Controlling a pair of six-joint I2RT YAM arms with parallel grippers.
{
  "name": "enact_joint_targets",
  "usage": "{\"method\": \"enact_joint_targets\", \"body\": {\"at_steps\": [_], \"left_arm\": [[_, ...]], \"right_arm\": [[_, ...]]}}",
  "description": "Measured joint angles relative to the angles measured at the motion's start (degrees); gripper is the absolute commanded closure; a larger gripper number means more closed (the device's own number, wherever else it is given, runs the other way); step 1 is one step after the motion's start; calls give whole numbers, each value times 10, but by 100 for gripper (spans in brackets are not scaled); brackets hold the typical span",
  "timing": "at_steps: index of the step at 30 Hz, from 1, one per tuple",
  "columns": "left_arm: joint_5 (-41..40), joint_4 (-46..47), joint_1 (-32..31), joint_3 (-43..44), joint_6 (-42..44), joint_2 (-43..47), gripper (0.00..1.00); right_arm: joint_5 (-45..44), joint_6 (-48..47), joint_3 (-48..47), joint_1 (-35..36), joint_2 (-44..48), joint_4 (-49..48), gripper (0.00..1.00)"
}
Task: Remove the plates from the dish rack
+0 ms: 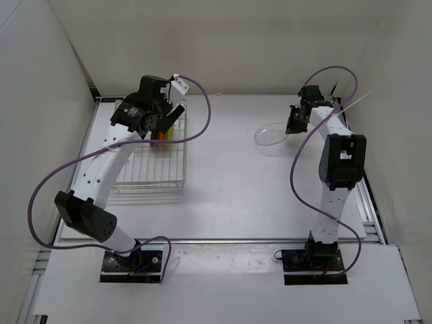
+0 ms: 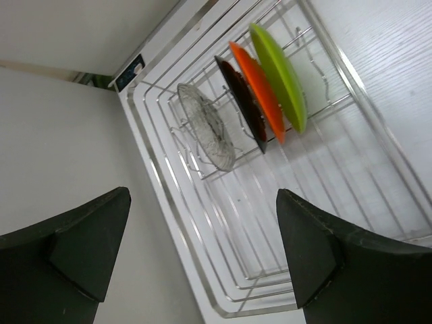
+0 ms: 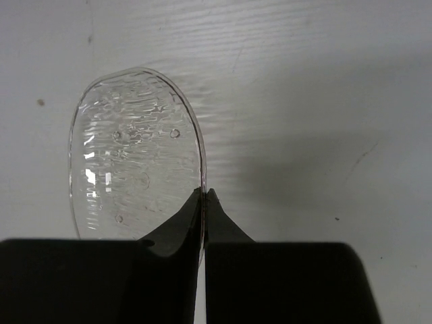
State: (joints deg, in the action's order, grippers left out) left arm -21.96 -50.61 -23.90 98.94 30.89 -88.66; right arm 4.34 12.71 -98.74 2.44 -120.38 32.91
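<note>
The silver wire dish rack (image 1: 152,165) stands at the left. In the left wrist view the rack (image 2: 223,223) holds plates on edge in a row: a clear one (image 2: 206,126), a black one (image 2: 244,104), a red-orange one (image 2: 260,88) and a lime green one (image 2: 278,74). My left gripper (image 2: 202,250) is open and empty above the rack, near the plates (image 1: 165,131). My right gripper (image 3: 204,194) is shut on the rim of another clear plate (image 3: 135,169), held low over the table at the far right (image 1: 271,133).
White walls close in the table on the left, back and right. A metal frame edge (image 1: 101,115) runs along the rack's left side. The left arm's purple cable (image 1: 202,115) loops over the rack's far right corner.
</note>
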Motion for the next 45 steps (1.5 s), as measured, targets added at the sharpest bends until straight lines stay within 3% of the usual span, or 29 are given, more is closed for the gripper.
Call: {"method": "enact_joint_targets", "body": {"at_steps": [8,14,19,29,45], "left_arm": [[58,10,1,-7,-63,29,0],[75,13,2,-6,-83,30,0],[79,13,2,-6,-88,30,0],[85,28,21,-56,-94,53,0],[97,40,43,-104,-96,78,0]], "right_arm": [[-50,21,-42,-8,-37,0,100],[-65,30,-65,-7,-65,0,88],[-70,27,-70,-7,-75,1,88],[-77,-13,-116,-5,-99,6,88],[-87,-76,-153,-5,-139,30,75]]}}
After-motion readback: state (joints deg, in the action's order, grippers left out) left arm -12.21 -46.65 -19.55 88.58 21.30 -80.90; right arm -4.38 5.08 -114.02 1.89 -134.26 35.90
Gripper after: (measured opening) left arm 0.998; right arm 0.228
